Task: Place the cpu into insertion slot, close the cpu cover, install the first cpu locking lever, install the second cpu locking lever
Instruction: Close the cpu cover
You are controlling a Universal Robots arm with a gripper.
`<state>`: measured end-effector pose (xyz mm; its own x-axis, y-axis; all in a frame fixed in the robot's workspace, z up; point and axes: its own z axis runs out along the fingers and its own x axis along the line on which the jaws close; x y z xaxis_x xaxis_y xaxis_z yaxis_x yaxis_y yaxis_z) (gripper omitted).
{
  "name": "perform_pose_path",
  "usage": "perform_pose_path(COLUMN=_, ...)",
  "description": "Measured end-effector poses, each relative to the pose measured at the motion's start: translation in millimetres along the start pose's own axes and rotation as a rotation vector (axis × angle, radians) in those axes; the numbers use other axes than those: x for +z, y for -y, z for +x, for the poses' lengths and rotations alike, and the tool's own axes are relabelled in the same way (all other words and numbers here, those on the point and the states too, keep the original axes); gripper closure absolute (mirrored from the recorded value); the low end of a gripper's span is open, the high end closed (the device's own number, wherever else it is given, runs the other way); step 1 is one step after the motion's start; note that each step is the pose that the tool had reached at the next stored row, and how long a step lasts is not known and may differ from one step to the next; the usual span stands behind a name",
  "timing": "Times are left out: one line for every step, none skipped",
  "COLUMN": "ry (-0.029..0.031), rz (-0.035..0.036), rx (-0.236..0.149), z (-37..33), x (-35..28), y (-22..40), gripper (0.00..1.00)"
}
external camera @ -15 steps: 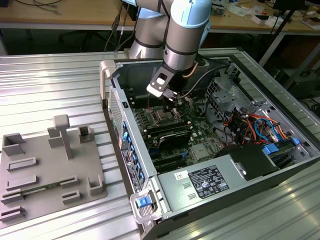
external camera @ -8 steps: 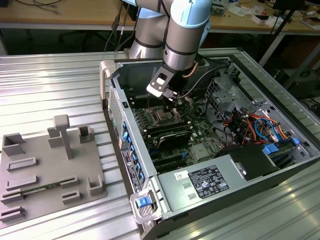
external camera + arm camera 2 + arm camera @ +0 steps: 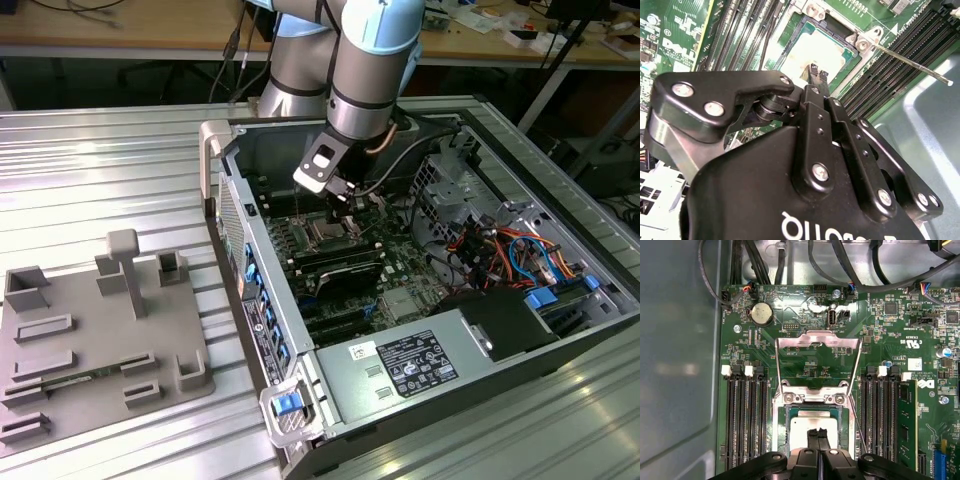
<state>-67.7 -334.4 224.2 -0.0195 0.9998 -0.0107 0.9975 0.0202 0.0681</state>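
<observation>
The exterior view is showing the arm (image 3: pixel 370 60) reaching down into an open computer case (image 3: pixel 262 320) that is lying on a ribbed metal table (image 3: pixel 100 170), with a grey fixture plate (image 3: pixel 90 340) sitting on the table at the exterior view's left, well apart from the case. The gripper (image 3: pixel 340 195) is hanging just above the insertion slot (image 3: pixel 328 233) in the far half of the motherboard. In both wrist views the gripper (image 3: pixel 816 432) (image 3: pixel 817 75) is presenting its two fingertips drawn together with only a hairline seam between them and nothing clamped there; the tips are standing over the cpu (image 3: pixel 802 432) (image 3: pixel 815 50), and whether they are touching it cannot be told. The cpu is lying flat inside the insertion slot (image 3: pixel 782 427), its silvery top facing up. The cpu cover (image 3: pixel 817 341) is lying swung open, off the slot, hinged at the slot's edge, with green board showing through its cut-out centre. In the second wrist view a thin locking lever (image 3: pixel 910 62) is running from a corner of the slot out over the memory slots (image 3: pixel 880 75). In the first wrist view, banks of memory slots (image 3: pixel 745 415) are flanking the insertion slot on both sides, and a coin battery (image 3: pixel 761 313) is sitting beyond the open cover.
</observation>
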Motion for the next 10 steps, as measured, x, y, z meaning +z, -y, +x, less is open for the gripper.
perform_pose_path(ry=-0.0001, rz=0.0001, rx=0.0, z=0.0, x=-0.8, y=-0.1, gripper=0.89)
perform_pose_path(ry=-0.0001, rz=0.0004, rx=0.0, z=0.0, x=-1.9, y=-0.2, gripper=0.89)
perform_pose_path(ry=-0.0002, rz=0.0005, rx=0.0, z=0.0, x=-2.5, y=-0.3, gripper=0.89)
perform_pose_path(ry=-0.0002, rz=0.0006, rx=0.0, z=0.0, x=-3.1, y=-0.3, gripper=0.89)
perform_pose_path(ry=-0.0003, rz=0.0006, rx=0.0, z=0.0, x=-3.6, y=-0.3, gripper=0.89)
perform_pose_path(ry=-0.0003, rz=0.0008, rx=0.0, z=0.0, x=-4.0, y=-0.4, gripper=0.89)
perform_pose_path(ry=-0.0004, rz=0.001, rx=0.0, z=0.0, x=-4.3, y=-0.7, gripper=0.89)
perform_pose_path(ry=-0.0004, rz=0.0017, rx=0.0, z=0.0, x=-4.5, y=-1.0, gripper=0.89)
perform_pose_path(ry=-0.0005, rz=0.002, rx=0.0, z=0.0, x=-4.5, y=-1.1, gripper=0.89)
perform_pose_path(ry=-0.0004, rz=0.0021, rx=0.0, z=0.0, x=-4.6, y=-1.0, gripper=0.89)
